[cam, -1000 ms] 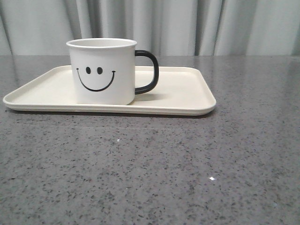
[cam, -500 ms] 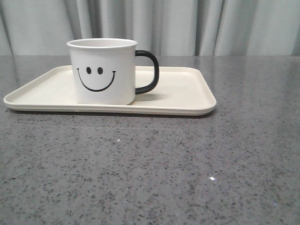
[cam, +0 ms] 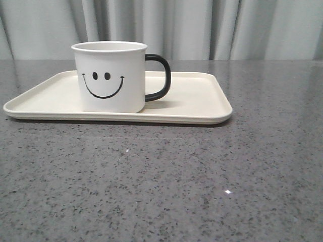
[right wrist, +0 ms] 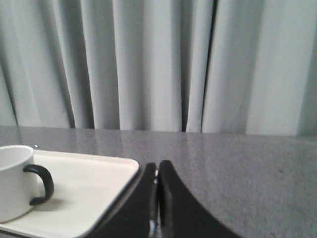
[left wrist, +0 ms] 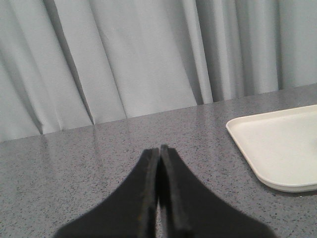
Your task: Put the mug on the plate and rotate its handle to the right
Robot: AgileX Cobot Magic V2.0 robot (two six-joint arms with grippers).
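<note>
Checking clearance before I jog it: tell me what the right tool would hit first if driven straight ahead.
Nothing on the table, it seems. The shut right tool points past the plate corner over bare table toward the curtain; depth is unclear.

You are looking through the front camera low over the table [cam: 202,186], facing the curtain [cam: 202,27], with the plate [cam: 197,101] and mug [cam: 110,75] sitting near. The left wrist camera is looking across the table from the plate's left side, catching one corner. The right wrist camera is looking from the right, sharing the plate, mug and handle [right wrist: 43,183] with the front view.
</note>
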